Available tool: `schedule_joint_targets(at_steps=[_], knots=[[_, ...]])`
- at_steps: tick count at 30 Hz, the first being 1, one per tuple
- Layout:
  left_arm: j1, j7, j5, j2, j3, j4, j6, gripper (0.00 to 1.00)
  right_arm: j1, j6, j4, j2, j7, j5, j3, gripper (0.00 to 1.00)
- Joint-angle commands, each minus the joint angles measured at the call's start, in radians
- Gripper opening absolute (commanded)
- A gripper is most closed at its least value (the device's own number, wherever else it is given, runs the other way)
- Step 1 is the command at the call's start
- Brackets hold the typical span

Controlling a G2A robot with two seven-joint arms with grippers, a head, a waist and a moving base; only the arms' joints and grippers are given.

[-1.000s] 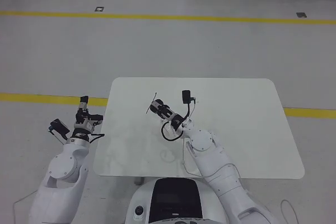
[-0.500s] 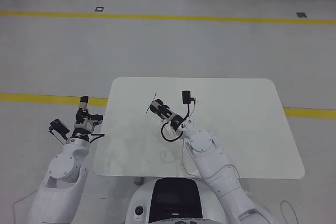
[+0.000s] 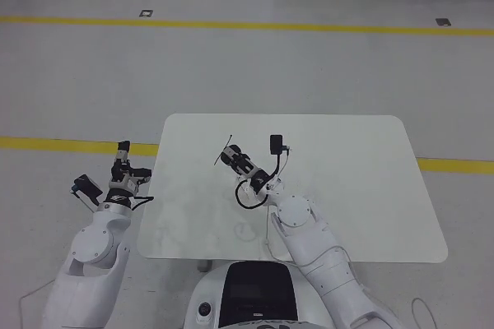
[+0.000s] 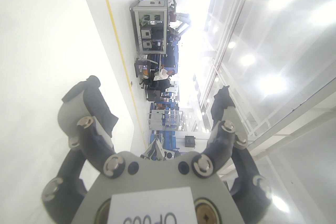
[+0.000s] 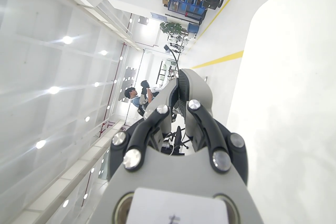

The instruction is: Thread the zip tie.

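1. Floor (image 3: pixel 255 74): pale grey, with one yellow line (image 3: pixel 66 145) running from 9 to 3 o'clock behind the bench and a second one farther off toward 12 o'clock.

2. Bench (image 3: pixel 354 189): a white top with rounded corners, set in front of the robot.

3. Right arm: it reaches from the robot's body at 6 o'clock over the bench, toward 11 o'clock. A black cable (image 3: pixel 245 200) loops beside its wrist.

4. Left arm: it stands off the bench, beyond the 9 o'clock edge.

5. Left gripper (image 4: pixel 157 88): it is held just outside the bench's 9 o'clock edge. The jaws are released, spread wide with nothing between them.

6. Right gripper (image 3: pixel 228 154): it is over the bench, at about 10 o'clock from the bench's middle. The jaws are clenched, grasping the zip tie.

7. Zip tie (image 3: pixel 222 150): a thin black strip pinched in the right gripper. It slants from 1 o'clock to 7 o'clock across the fingertips, over the 10 o'clock part of the bench. In the right wrist view its free length curves out past the fingertips (image 5: pixel 175 58). Neither end touches the bench.
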Motion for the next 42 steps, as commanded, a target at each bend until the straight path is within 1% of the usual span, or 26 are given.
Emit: schedule_joint_targets(at_steps=[1, 5, 8, 10, 11, 18, 19, 22, 23, 25, 26, 28, 29, 30, 31, 41, 42], knots=[[0.0, 0.0, 0.0, 0.0, 0.0, 0.0, 0.0, 1.0, -0.002, 0.002, -0.003, 0.0, -0.005, 0.0, 0.0, 0.0], [0.0, 0.0, 0.0, 0.0, 0.0, 0.0, 0.0, 1.0, -0.017, 0.032, -0.028, 0.003, -0.022, 0.019, -0.003, 0.0], [0.0, 0.0, 0.0, 0.0, 0.0, 0.0, 0.0, 1.0, -0.029, 0.071, -0.045, 0.003, -0.042, 0.053, -0.006, 0.0], [0.0, 0.0, 0.0, 0.0, 0.0, 0.0, 0.0, 1.0, -0.034, 0.104, -0.056, 0.003, -0.059, 0.058, -0.015, 0.0], [0.0, 0.0, 0.0, 0.0, 0.0, 0.0, 0.0, 1.0, -0.034, 0.111, -0.059, 0.003, -0.064, 0.056, -0.019, 0.0], [-0.001, 0.003, 0.006, 0.0, -0.001, -0.001, -0.003, 1.0, -0.034, 0.111, -0.059, 0.003, -0.064, 0.056, -0.019, 0.0], [-0.003, 0.02, 0.048, 0.0, -0.003, -0.006, -0.027, 1.0, -0.034, 0.111, -0.059, 0.003, -0.064, 0.056, -0.019, 0.0], [0.02, 0.066, 0.177, -0.002, 0.009, -0.023, -0.128, 1.0, -0.034, 0.111, -0.059, 0.003, -0.064, 0.056, -0.019, 0.0], [0.031, 0.092, 0.248, -0.002, 0.011, -0.023, -0.166, 1.0, -0.034, 0.111, -0.059, 0.003, -0.064, 0.056, -0.019, 0.0], [0.04, 0.148, 0.38, -0.003, 0.018, -0.02, -0.219, 1.0, -0.034, 0.111, -0.059, 0.003, -0.064, 0.056, -0.019, 0.0], [0.042, 0.199, 0.485, -0.004, 0.023, -0.009, -0.244, 1.0, -0.034, 0.111, -0.059, 0.003, -0.064, 0.056, -0.019, 0.0], [0.04, 0.281, 0.623, -0.007, 0.038, 0.01, -0.27, 1.0, -0.034, 0.111, -0.059, 0.003, -0.064, 0.056, -0.019, 0.0], [0.035, 0.332, 0.703, -0.008, 0.044, 0.024, -0.278, 1.0, -0.034, 0.111, -0.059, 0.003, -0.064, 0.056, -0.019, 0.0], [0.027, 0.402, 0.799, -0.011, 0.056, 0.049, -0.279, 1.0, -0.034, 0.111, -0.059, 0.003, -0.064, 0.056, -0.019, 0.0], [0.023, 0.422, 0.82, -0.012, 0.058, 0.057, -0.275, 1.0, -0.034, 0.111, -0.059, 0.003, -0.064, 0.056, -0.019, 0.0], [0.023, 0.422, 0.82, -0.012, 0.058, 0.057, -0.275, 1.0, -0.034, 0.111, -0.059, 0.003, -0.064, 0.056, -0.019, 0.0], [0.018, 0.421, 0.852, -0.012, 0.057, 0.056, -0.273, 1.0, -0.034, 0.111, -0.059, 0.003, -0.064, 0.056, -0.019, 0.0]])
